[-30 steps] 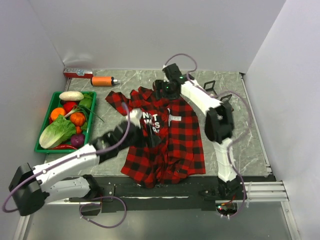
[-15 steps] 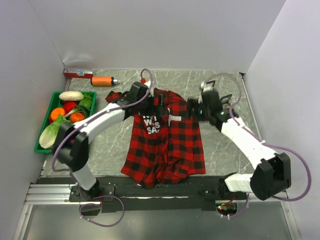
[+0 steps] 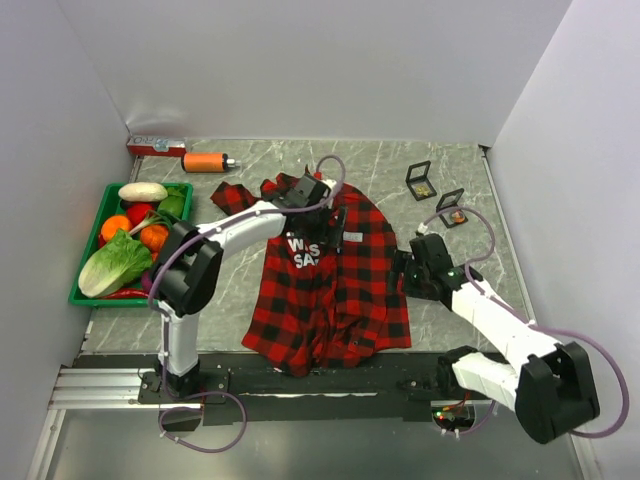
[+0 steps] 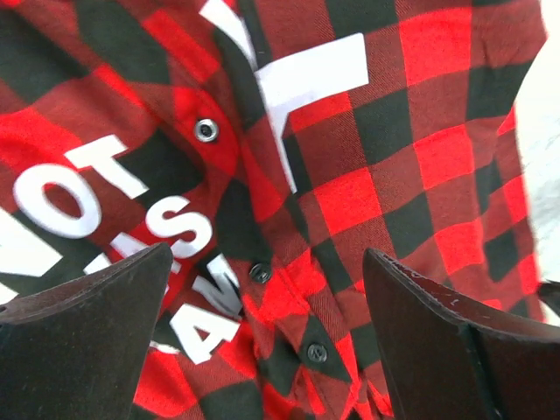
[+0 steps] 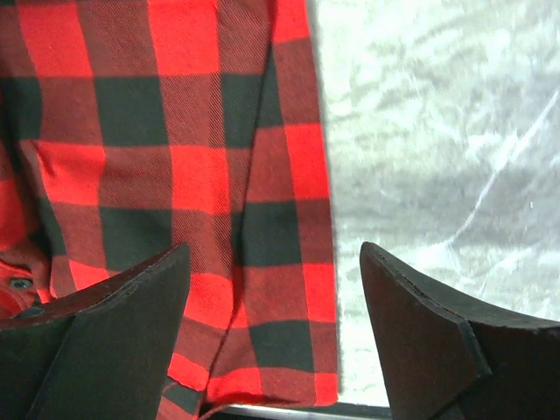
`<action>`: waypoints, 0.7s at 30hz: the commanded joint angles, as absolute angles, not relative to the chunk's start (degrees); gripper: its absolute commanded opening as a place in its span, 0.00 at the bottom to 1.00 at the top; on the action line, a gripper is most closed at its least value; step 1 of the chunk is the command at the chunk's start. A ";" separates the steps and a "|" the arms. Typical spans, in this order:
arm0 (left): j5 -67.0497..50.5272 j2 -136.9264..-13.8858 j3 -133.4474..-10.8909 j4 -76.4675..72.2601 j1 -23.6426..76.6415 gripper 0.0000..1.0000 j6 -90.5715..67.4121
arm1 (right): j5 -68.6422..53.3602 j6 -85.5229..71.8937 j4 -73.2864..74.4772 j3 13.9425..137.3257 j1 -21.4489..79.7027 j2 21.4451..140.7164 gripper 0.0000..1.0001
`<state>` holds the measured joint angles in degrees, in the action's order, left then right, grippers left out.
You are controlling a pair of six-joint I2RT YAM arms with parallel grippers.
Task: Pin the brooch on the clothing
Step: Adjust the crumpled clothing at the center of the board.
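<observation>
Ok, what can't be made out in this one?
- Brooch: top view, two small open black boxes, contents too small.
- Red-and-black plaid shirt, white lettering: top view, left arm covers part; left wrist view, frame edge cuts it off.

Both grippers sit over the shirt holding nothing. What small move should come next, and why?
Probably lower the right gripper onto the shirt's right edge and close it there. It and the left gripper are open and empty, no brooch shows on the shirt, and the shirt's right edge lies between the right gripper's fingers.
</observation>
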<state>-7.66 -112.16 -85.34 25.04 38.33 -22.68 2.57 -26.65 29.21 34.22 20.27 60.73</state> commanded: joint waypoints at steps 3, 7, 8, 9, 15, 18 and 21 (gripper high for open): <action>-0.62 -115.84 -88.86 26.37 39.29 0.96 -18.72 | 6.23 -29.96 30.58 32.96 19.95 58.88 0.84; -1.14 -117.33 -88.59 25.41 39.20 0.98 -18.46 | 6.94 -30.32 29.88 32.96 20.13 62.39 0.78; -1.23 -117.68 -88.42 25.23 39.29 0.99 -18.46 | 7.55 -30.50 30.06 33.05 20.30 63.10 0.77; -1.67 -118.21 -88.42 25.22 39.20 0.99 -18.37 | 8.08 -31.28 30.15 33.05 20.56 64.32 0.76; -4.04 -119.44 -87.45 24.34 39.29 0.75 -18.81 | 8.17 -33.31 28.48 32.43 22.32 67.58 0.66; -3.69 -119.18 -87.10 24.35 39.11 0.67 -18.72 | 7.65 -34.10 27.25 32.78 23.37 70.04 0.66; -3.69 -119.27 -86.92 24.26 39.20 0.67 -18.54 | 6.59 -34.54 26.19 33.75 24.34 72.77 0.65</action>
<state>-2.96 -119.35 -86.72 24.71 39.03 -18.96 6.35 -32.62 28.69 32.45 22.92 70.06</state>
